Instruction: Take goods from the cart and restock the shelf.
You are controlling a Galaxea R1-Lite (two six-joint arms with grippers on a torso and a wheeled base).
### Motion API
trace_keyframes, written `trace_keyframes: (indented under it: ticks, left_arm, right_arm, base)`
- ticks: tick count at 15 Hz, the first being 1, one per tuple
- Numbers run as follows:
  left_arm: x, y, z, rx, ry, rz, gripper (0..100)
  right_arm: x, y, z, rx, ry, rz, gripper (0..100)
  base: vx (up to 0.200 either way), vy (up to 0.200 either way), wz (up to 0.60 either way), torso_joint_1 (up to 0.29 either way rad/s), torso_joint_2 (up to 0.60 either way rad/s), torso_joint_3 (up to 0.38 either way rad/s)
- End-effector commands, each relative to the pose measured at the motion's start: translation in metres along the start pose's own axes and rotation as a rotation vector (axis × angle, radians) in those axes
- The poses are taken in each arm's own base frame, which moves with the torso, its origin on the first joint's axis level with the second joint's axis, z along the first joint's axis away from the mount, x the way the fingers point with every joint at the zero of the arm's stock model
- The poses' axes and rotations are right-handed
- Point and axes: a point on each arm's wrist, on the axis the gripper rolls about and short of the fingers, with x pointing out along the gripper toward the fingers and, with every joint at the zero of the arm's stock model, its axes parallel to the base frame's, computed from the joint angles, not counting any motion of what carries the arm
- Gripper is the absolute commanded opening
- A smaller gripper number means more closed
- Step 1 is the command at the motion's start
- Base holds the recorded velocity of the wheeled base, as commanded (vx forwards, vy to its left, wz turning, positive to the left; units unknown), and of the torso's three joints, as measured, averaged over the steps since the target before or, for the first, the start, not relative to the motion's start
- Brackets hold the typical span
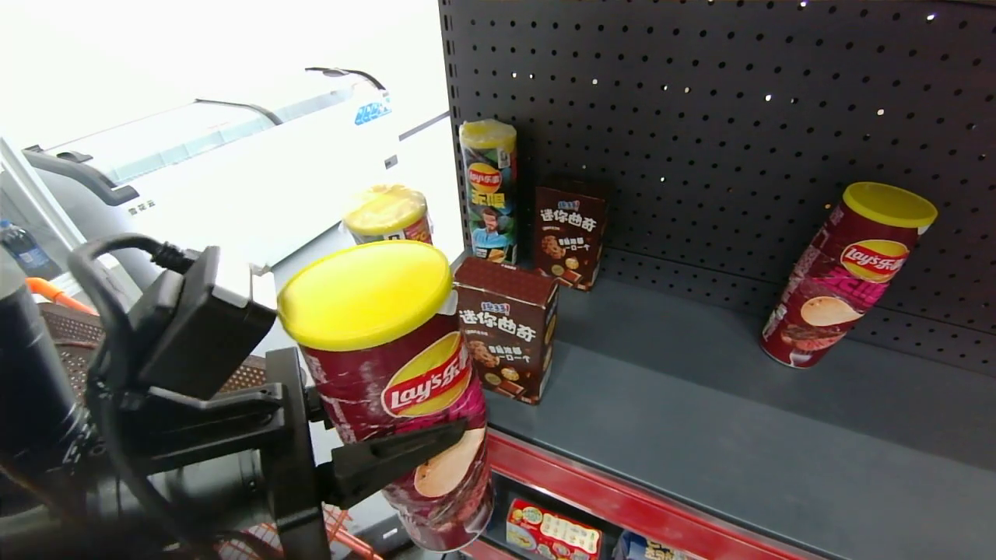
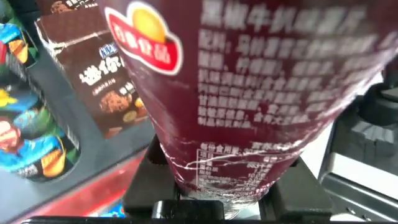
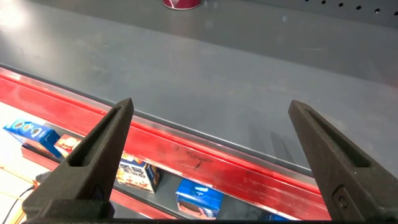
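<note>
left gripper (image 2: pixel 224 190) clamps maroon chip can (image 2: pixel 261 93) | brown cookie box (image 2: pixel 93 81) on grey shelf (image 2: pixel 68 106) — blue-green can (image 2: pixel 31 137) beside it

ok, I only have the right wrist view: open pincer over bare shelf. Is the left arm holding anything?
Observer: Yes, the left pincer is shut on a maroon chips can with a yellow lid, by the front-left corner of the shelf.
Operator: What's stocked on that side?
Observer: A front brown box, a back brown box and a tall blue-wrapped can beside it.
Operator: And what's cut off at the top of my view?
Observer: A second maroon can, yellow-lidded, standing near the pegboard on the right.
</note>
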Motion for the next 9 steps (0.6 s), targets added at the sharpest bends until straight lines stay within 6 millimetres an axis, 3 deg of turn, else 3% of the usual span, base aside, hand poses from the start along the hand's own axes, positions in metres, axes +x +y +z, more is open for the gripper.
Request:
trace_keyframes:
  ticks: [1, 7, 9]
  left_arm:
    - [0.02, 0.008, -0.001, -0.011, 0.024, 0.001, 0]
    - [0.03, 0.002, 0.0, -0.002, 0.011, -0.079, 0]
    - [0.031, 0.002, 0.001, -0.002, 0.009, -0.083, 0]
  right_arm:
    - [0.0, 0.0, 0.0, 0.0, 0.0, 0.0, 100]
    - [0.0, 0.0, 0.0, 0.0, 0.002, 0.0, 100]
    - [0.0, 0.0, 0.0, 0.0, 0.002, 0.0, 100]
  base:
    - [0.0, 0.0, 0.0, 0.0, 0.0, 0.0]
    - [0.0, 0.0, 0.0, 0.0, 0.0, 0.0]
    - [0.0, 0.0, -0.6, 0.0, 0.0, 0.002]
